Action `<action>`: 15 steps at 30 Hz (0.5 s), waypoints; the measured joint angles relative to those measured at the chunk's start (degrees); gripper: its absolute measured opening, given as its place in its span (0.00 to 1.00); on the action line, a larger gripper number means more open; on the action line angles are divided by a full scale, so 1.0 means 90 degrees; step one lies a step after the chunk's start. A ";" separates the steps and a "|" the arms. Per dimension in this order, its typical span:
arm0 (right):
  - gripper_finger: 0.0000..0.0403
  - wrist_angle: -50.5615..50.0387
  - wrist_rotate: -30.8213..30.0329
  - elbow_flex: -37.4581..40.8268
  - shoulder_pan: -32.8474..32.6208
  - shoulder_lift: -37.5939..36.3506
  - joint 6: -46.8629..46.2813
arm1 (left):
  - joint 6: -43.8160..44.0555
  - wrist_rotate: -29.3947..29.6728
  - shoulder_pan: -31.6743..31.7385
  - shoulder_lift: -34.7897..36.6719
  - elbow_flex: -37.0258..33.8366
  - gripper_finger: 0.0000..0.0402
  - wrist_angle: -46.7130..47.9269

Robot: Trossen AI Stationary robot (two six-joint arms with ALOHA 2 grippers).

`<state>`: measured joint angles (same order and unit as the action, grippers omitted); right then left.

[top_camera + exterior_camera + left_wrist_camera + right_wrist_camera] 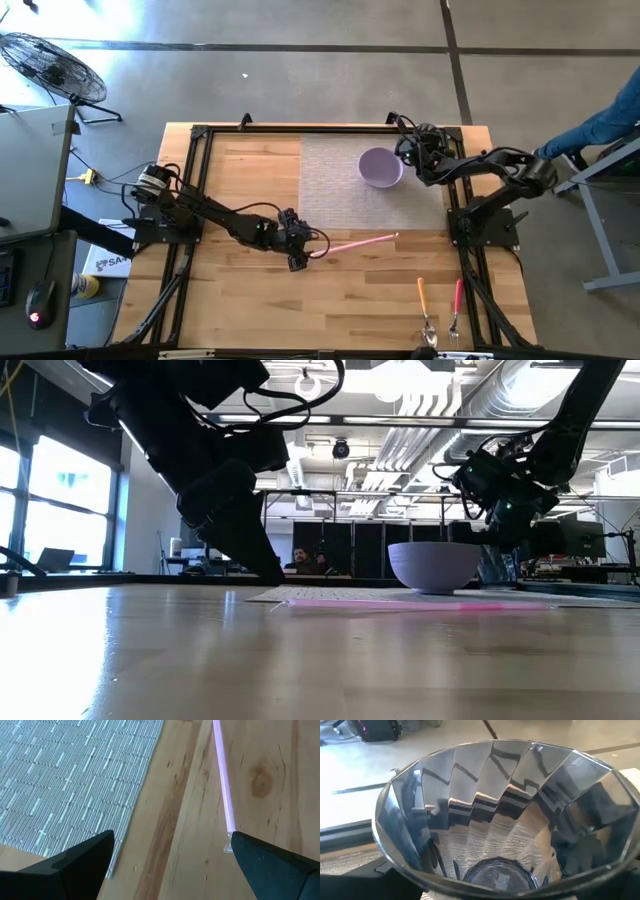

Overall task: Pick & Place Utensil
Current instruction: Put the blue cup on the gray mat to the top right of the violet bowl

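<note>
A pink utensil (358, 243) lies flat on the wooden table, just near of the grey placemat (335, 190). My left gripper (303, 250) is open and low over the table at the utensil's left end. In the left wrist view the thin pink handle (223, 785) ends beside one finger (260, 860), and the gap between the fingers (173, 837) holds only bare wood. A lilac bowl (380, 167) stands on the placemat. My right gripper (412, 152) hovers at the bowl's right rim and looks down into the bowl (495, 820). My left gripper comes in low from the table's left, its fingers slanting down along the utensil. The utensil's left end (230, 842) lies right against the inner side of one finger; I cannot tell whether they touch. The utensil lies flat on the table.
An orange-handled utensil (423, 305) and a red-handled one (457, 303) lie at the table's near right edge. Black frame rails (190, 200) run along the table's left, far and right sides. People sit in the room beyond the table (305, 560).
</note>
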<state>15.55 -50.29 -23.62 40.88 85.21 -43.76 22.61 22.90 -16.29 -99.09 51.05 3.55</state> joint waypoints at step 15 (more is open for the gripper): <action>0.96 -0.0129 0.0052 0.0002 0.0042 -0.0192 0.0323 | 0.0000 -0.0153 0.0002 0.0000 0.0000 0.99 -0.0005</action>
<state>14.39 -49.82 -23.59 41.25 83.48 -40.86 22.61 21.52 -16.27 -99.09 51.05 3.51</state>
